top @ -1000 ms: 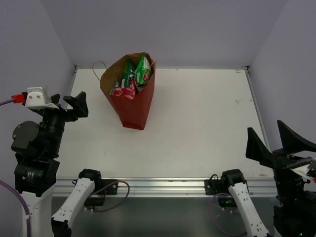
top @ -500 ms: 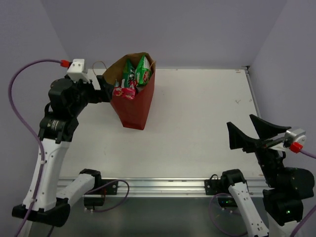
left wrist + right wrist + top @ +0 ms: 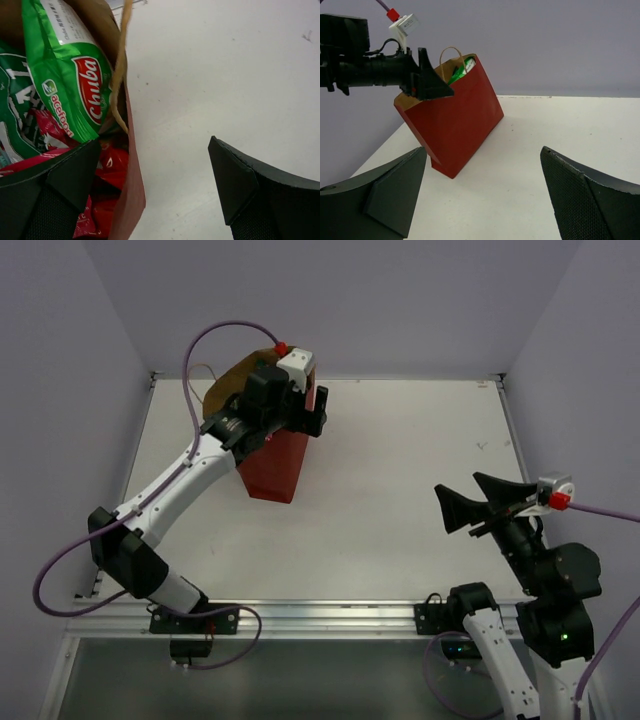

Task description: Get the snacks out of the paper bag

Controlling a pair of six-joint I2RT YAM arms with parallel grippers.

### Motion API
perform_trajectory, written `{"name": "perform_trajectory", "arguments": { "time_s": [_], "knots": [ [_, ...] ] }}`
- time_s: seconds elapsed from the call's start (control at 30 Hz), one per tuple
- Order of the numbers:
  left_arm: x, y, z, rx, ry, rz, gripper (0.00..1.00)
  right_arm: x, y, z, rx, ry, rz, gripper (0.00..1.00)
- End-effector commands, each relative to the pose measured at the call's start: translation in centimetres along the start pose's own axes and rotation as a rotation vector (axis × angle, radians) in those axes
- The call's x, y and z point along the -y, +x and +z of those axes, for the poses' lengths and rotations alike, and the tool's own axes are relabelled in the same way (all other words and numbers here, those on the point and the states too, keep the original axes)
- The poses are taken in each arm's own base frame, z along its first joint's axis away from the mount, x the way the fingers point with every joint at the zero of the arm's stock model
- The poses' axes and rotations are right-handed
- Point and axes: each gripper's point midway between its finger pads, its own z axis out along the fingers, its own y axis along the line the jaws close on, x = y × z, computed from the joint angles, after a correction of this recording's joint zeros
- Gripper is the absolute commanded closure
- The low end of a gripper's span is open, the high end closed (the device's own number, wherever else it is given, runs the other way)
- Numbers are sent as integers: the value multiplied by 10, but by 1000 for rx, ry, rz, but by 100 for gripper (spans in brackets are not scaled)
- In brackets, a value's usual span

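The paper bag [image 3: 272,465], red below and brown at the rim, stands tilted at the table's far left. My left gripper [image 3: 314,412] is open at its mouth. In the left wrist view [image 3: 155,142] one finger is inside the bag and the other is outside over the table, astride the bag's wall [image 3: 131,200]. Inside lie the snacks: a green chip bag with a red logo [image 3: 75,85], a green-and-white packet [image 3: 12,115] and red packets [image 3: 112,167]. My right gripper [image 3: 468,498] is open and empty at the right, facing the bag [image 3: 455,120] from a distance.
A string handle [image 3: 120,65] hangs over the bag's rim next to the chip bag. The white table [image 3: 400,460] stretches to the right of the bag. Purple walls close the back and both sides.
My left arm has swung from the table's left edge over to the bag's mouth and now hides the packets from above. My right gripper has lowered and moved inward, toward the bag.
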Motion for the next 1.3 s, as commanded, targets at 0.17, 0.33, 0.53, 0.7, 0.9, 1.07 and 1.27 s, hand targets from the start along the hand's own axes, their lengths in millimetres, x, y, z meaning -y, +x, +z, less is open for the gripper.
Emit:
{"name": "perform_trajectory", "arguments": {
  "time_s": [0.17, 0.33, 0.53, 0.7, 0.9, 1.07, 1.27],
  "knots": [
    [-53, -42, 27, 116, -328, 46, 6, -8, 16, 5, -73, -60, 21, 1],
    [-40, -30, 43, 73, -252, 54, 29, -7, 17, 5, -75, -51, 22, 1],
    [-12, -13, 40, 48, -139, 72, 56, -6, 20, 5, -83, -53, 22, 1],
    [3, 15, 39, -9, -94, 63, 77, -9, 21, 5, -90, -70, 25, 1],
    [36, 33, 19, -43, 1, 53, 100, -10, 23, 3, -100, -73, 24, 1],
    [89, 51, -16, -99, 144, 95, 100, -11, 19, 1, -88, -72, 17, 1],
    [100, 72, -32, -146, 163, 63, 80, -7, 18, 2, -87, -54, 0, 1]
  ]
}}
